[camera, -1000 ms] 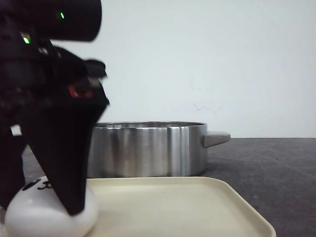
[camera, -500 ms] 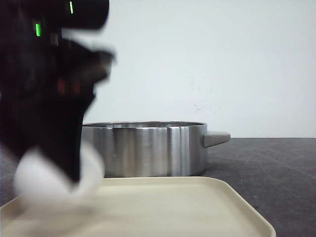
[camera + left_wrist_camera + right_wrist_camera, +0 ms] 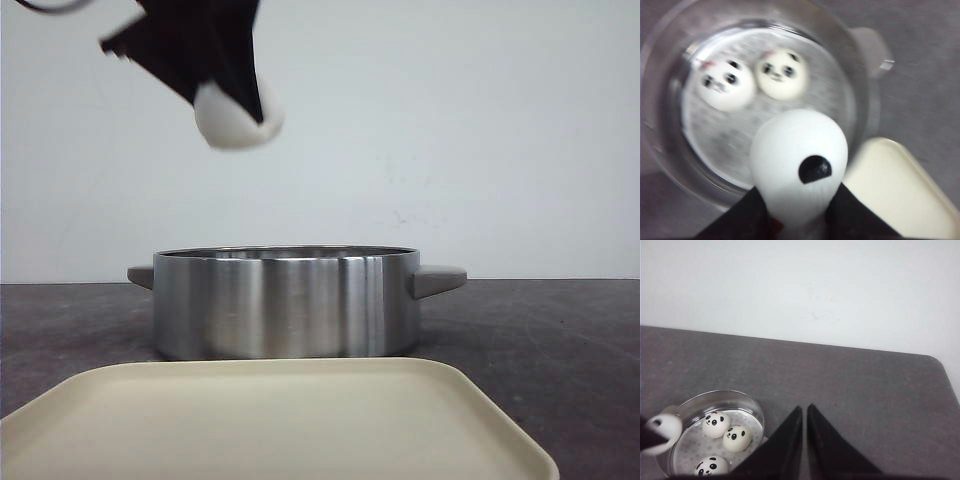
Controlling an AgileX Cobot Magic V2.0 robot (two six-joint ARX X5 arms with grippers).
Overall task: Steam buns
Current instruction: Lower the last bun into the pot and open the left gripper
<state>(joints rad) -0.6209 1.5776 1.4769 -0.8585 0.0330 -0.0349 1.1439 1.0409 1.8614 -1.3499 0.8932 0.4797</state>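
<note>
High above the left side of the steel pot (image 3: 285, 300), my left gripper (image 3: 235, 108) is shut on a white bun (image 3: 238, 120). In the left wrist view the held bun (image 3: 799, 160) shows one black patch and hangs over the pot's near rim (image 3: 866, 107), with two panda-faced buns (image 3: 722, 82) (image 3: 782, 72) lying inside below. The right wrist view shows three buns (image 3: 716, 423) (image 3: 737, 438) (image 3: 710, 466) in the pot. My right gripper (image 3: 804, 409) is shut on nothing, well above the dark table to the pot's right.
A cream tray (image 3: 300, 415) lies bare in front of the pot, nearest the camera. The pot has a handle (image 3: 440, 280) sticking out on its right side. Dark table (image 3: 865, 385) extends to the right, and a white wall stands behind.
My left gripper has lifted the bun off the tray's left end and carried it up and rightward to above the pot. The tray is now bare.
</note>
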